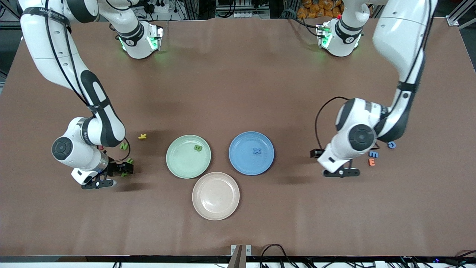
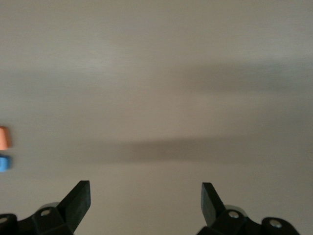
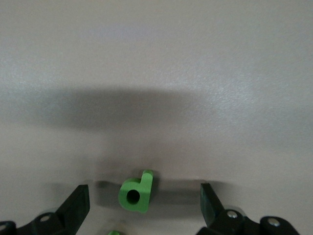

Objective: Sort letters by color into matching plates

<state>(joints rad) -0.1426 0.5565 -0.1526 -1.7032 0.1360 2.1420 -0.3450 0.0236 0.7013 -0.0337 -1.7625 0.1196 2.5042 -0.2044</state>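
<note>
Brown cloth-covered tabletop [image 1: 238, 74]. Left tool [image 2: 145, 203]: fingers spread wide, empty, over bare cloth. Right tool [image 3: 145, 205]: fingers spread wide, empty, straddling green letter P [image 3: 137, 192].

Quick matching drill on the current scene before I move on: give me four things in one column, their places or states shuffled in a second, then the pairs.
Things:
1. green B
2. blue X
3. beige-pink plate
4. right gripper

Places or states:
a. in the blue plate
b. holds no letter
c. open, low over a green P
d. in the mint green plate

Pairs: 1-d, 2-a, 3-b, 4-c
</note>
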